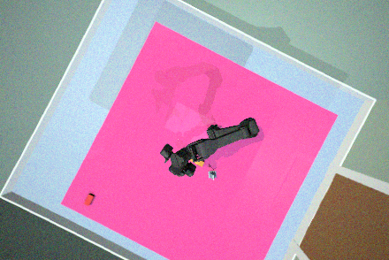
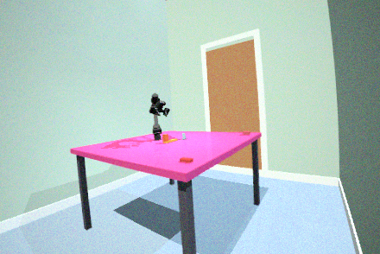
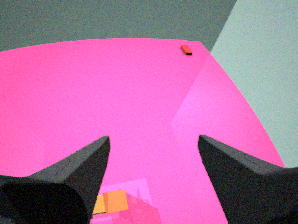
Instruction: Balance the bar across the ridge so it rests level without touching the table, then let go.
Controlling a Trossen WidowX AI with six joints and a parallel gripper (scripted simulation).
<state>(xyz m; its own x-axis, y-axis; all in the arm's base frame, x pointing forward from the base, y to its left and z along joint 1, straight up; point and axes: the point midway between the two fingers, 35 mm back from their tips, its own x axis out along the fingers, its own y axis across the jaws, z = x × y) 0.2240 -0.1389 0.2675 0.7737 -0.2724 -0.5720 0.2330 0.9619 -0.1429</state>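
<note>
The orange bar (image 1: 200,162) (image 2: 170,140) (image 3: 109,203) lies flat on the pink table (image 1: 247,198) (image 2: 142,155) (image 3: 100,96), beside the arm's base and partly hidden under the arm from above. A darker pink shape (image 3: 136,216) lies right next to the bar in the wrist view; I cannot tell whether it is the ridge. My gripper (image 1: 177,167) (image 2: 161,109) (image 3: 154,141) is open and empty. It is raised well above the table and tilted down, with the bar low in the wrist view behind the fingertips.
A small pale grey block (image 1: 212,174) (image 2: 184,136) stands near the bar. A red block (image 1: 89,199) (image 2: 186,159) (image 3: 186,50) lies near one table corner. Another small red thing (image 2: 246,133) lies at the far corner by the door (image 2: 233,98).
</note>
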